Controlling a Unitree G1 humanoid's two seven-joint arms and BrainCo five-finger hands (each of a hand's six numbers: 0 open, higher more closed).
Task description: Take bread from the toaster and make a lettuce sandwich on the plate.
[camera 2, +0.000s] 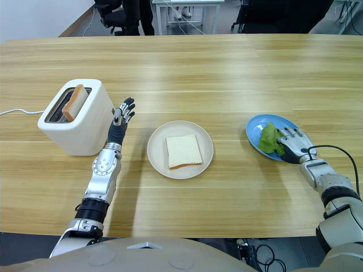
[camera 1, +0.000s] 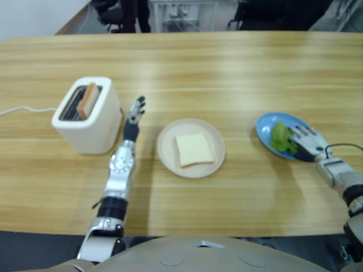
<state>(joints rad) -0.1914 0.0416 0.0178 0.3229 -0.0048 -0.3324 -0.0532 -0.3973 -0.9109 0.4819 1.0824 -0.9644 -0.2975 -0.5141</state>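
A white toaster (camera 2: 79, 124) stands at the left with one slice of bread (camera 2: 74, 102) upright in its slot. Just to its right my left hand (camera 2: 119, 123) rests above the table, fingers stretched out and holding nothing. A cream plate (camera 2: 156, 150) in the middle carries a single slice of bread (camera 2: 183, 151) lying flat. At the right, a blue plate (camera 2: 255, 126) holds a piece of lettuce (camera 2: 268, 139). My right hand (camera 2: 295, 145) lies over the blue plate's near right side. Its fingers are extended and touch the lettuce's edge without closing on it.
The wooden table (camera 2: 227, 73) stretches wide behind the plates. The toaster's white cable (camera 2: 17, 111) runs off to the left edge. Chairs and table legs (camera 2: 170, 14) stand beyond the far edge.
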